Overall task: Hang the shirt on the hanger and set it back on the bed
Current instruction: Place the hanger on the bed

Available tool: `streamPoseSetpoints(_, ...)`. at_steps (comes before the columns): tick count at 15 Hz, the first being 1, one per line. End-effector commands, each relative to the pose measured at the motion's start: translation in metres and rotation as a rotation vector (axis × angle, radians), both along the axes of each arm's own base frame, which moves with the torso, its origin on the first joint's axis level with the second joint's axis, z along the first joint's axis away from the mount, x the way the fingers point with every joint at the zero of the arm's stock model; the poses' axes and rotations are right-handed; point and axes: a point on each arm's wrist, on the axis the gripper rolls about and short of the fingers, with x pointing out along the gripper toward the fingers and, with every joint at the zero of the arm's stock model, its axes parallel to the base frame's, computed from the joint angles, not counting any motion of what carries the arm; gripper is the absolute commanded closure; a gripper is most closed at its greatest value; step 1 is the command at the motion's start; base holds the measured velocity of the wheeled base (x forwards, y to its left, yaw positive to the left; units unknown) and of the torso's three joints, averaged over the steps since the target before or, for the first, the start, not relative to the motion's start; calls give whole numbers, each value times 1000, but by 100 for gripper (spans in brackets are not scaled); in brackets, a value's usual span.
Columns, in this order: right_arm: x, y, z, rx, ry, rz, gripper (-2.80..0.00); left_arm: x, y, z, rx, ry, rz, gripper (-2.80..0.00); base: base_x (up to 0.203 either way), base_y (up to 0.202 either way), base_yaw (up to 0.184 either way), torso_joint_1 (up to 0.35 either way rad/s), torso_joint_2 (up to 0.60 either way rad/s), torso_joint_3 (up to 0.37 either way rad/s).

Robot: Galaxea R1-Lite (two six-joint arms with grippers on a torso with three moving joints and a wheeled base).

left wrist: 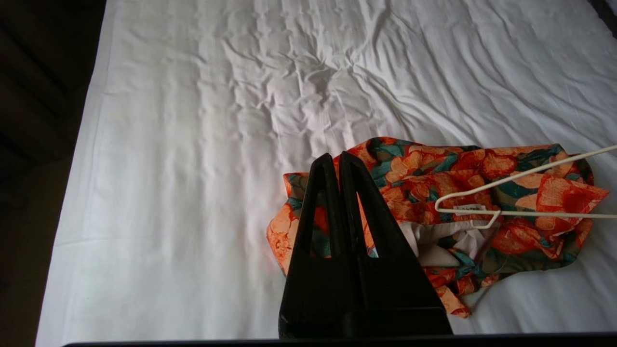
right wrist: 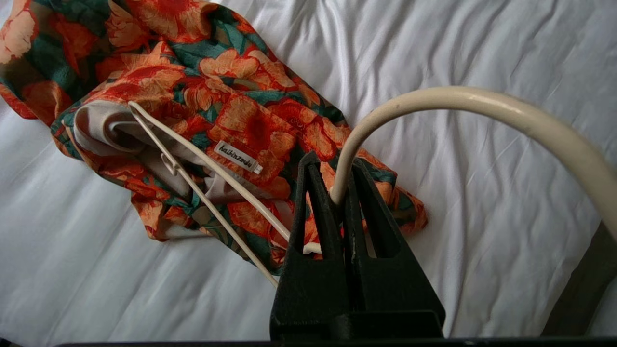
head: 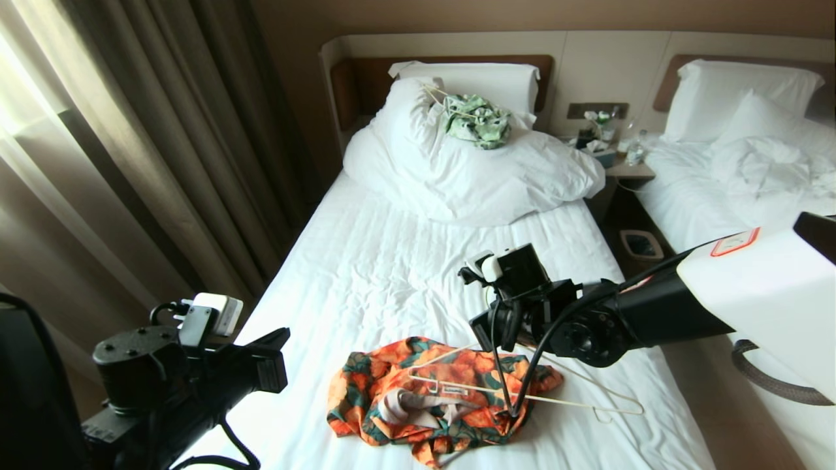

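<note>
From the head view we look down on the bed (head: 366, 261), its white sheet wrinkled, a bundled duvet (head: 457, 170) at the headboard end with a pale green-and-white garment (head: 478, 121) on top; the shirt (head: 418, 398) lies crumpled on the sheet near the foot, and the hanger (head: 562, 399) rests across it, one end over the collar, the other end out over the sheet toward the right edge; the right gripper (head: 513, 411) reaches down to the hanger at the shirt's right side, while the left gripper (head: 277, 356) hangs over the sheet just inside the bed's left edge, well apart from the shirt. In the left wrist view we see the left gripper (left wrist: 336, 161) with its fingers pressed together on nothing, above the shirt (left wrist: 482, 193); the hanger (left wrist: 487, 212) lies beyond it, untouched. In the right wrist view the right gripper (right wrist: 332, 180) is clamped on the hanger (right wrist: 212, 171), seemingly at the base of its hook, though the fingers hide the exact spot; the hook arches up past the camera, and the shirt (right wrist: 231, 106) lies beneath.
</note>
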Motion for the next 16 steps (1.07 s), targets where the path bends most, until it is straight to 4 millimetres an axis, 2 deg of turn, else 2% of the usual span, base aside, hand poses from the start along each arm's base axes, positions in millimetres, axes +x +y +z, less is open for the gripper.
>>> streamPoseSetpoints(1,-1,7,-28,-46,54,15,0,0,0,2,-4,-14,2,0,0,0,0,0,0,0)
streamPoseSetpoints(3,-3,12,-40,-51,75,33,0,0,0,2,-10,-11,4,0,0,0,0,0,0,0)
streamPoseSetpoints(5,1,18,-45,16,76,84,0,0,1,1,-18,-5,9,0,0,0,0,0,0,0)
streamPoseSetpoints(8,6,24,-70,30,101,103,0,2,1,-3,-19,10,12,0,0,0,0,0,0,0)
streamPoseSetpoints(9,9,27,-73,39,94,102,-280,2,0,-3,-18,13,10,0,0,0,0,0,0,0)
streamPoseSetpoints(13,27,36,-87,56,36,73,-280,4,0,-7,-16,25,9,0,0,0,0,0,0,0)
streamPoseSetpoints(16,23,27,-92,-1,40,17,-280,3,2,-2,-19,3,22,0,0,0,0,0,0,0)
